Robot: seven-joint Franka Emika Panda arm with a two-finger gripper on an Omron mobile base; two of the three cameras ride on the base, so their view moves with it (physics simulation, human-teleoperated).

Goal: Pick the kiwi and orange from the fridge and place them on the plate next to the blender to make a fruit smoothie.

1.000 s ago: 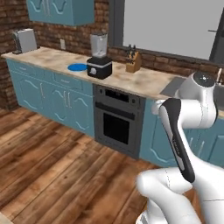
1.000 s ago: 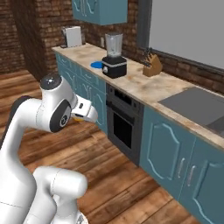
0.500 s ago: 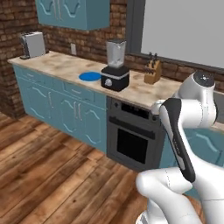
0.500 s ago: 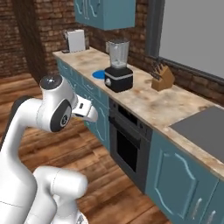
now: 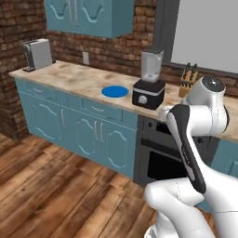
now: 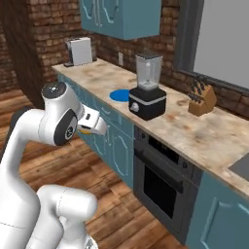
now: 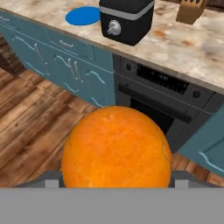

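While we hang over open wood floor short of the counter edge (image 7: 183, 57), our gripper (image 6: 92, 127) is closed around one round, pebbled orange (image 7: 116, 148). Ahead of the jaws sit one flat blue plate (image 7: 84, 15) and one black-based blender (image 7: 127, 19), just beside each other on speckled stone.

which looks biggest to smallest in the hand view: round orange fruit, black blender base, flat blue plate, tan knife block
1. round orange fruit, though it sits right at the camera
2. black blender base
3. flat blue plate
4. tan knife block, cut off by the frame
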